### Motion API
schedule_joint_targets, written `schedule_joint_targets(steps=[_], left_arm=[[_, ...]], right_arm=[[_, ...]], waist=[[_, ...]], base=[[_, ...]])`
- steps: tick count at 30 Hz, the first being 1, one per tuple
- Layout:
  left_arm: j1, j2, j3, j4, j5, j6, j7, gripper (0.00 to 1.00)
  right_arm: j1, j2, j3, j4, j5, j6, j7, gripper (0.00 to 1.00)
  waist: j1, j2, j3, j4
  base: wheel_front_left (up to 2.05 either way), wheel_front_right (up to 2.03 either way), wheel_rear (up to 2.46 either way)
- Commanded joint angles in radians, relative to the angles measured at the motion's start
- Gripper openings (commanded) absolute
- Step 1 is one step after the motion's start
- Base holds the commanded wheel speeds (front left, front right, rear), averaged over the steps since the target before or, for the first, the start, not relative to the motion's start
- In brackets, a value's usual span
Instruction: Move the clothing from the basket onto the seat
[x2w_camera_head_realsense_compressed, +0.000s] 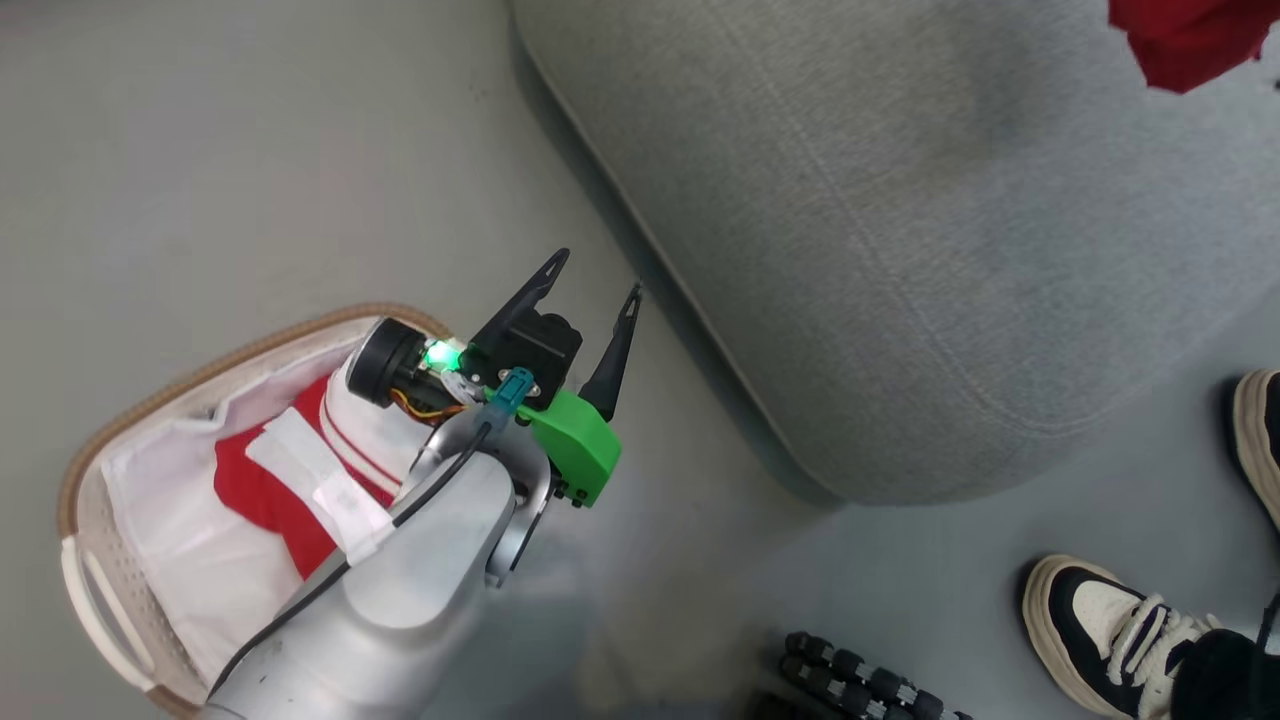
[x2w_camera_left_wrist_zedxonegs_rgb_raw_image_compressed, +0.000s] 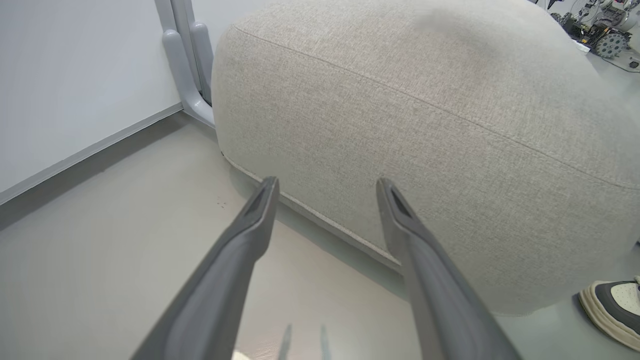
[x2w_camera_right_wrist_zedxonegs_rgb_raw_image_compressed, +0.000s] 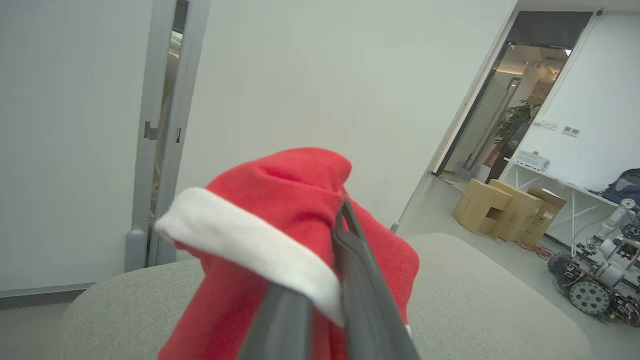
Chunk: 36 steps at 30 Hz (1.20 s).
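1. My right gripper (x2w_camera_right_wrist_zedxonegs_rgb_raw_image_compressed: 331, 235) is pressed together. It pinches one red piece (x2w_camera_right_wrist_zedxonegs_rgb_raw_image_compressed: 280, 200) that has a white band. The cloth flops over my fingers, so one finger is mostly hidden under it.
2. The red piece hangs in the air above the seat (x2w_camera_right_wrist_zedxonegs_rgb_raw_image_compressed: 475, 300). The seat lies under it at 6 o'clock in my right wrist view. In the head view, a bit of red shows in the corner at 1 o'clock. I think this piece is not put down yet.
3. My left gripper (x2w_camera_head_realsense_compressed: 597, 275) is spread wide. It holds nothing and touches nothing. It hangs over the floor (x2w_camera_head_realsense_compressed: 250, 150), between the basket and the seat. Its fingers point to 1 o'clock, toward the seat.
4. The basket (x2w_camera_head_realsense_compressed: 130, 420) sits at 8 o'clock in the head view. More clothing (x2w_camera_head_realsense_compressed: 255, 490), red and white, lies inside it on the white liner (x2w_camera_head_realsense_compressed: 200, 590). My left arm (x2w_camera_head_realsense_compressed: 420, 590) hides part of it.
5. So I think the job is only partly done. One piece is on its way, and more waits in the basket. I need to let go of the red piece on the seat, then go back for the rest.
6. A person's shoes (x2w_camera_head_realsense_compressed: 1100, 620) stand on the floor at 4 o'clock, near the seat.
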Motion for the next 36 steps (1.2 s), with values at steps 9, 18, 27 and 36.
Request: schedule_joint_targets(steps=[9, 18, 27, 36], left_arm=[[-0.049, 0.01, 0.001, -0.024, 0.012, 0.024, -0.002, 1.0], [-0.027, 0.023, 0.014, -0.015, -0.002, 0.031, -0.024, 1.0], [0.041, 0.029, 0.084, -0.009, -0.037, 0.065, -0.054, 1.0], [0.151, 0.033, 0.227, -0.128, 0.014, 0.106, -0.055, 1.0]], right_arm=[[-0.001, 0.006, -0.13, 0.13, -0.083, -0.001, -0.002, 0.0], [0.137, 0.071, -0.217, 0.204, -0.135, -0.001, -0.002, 1.0], [0.338, 0.106, -0.188, 0.121, -0.103, -0.001, -0.002, 1.0], [0.478, 0.068, 0.04, -0.048, -0.04, -0.001, -0.002, 1.0]], waist=[[-0.0001, -0.0001, 0.153, 0.133], [-0.0001, -0.0001, 0.131, 0.157], [-0.0001, -0.0001, 0.013, 0.182], [-0.0001, -0.0001, -0.1, 0.294]], base=[[0.0, 0.0, 0.0], [0.0, 0.0, 0.0], [0.0, 0.0, 0.0], [0.0, 0.0, 0.0]])
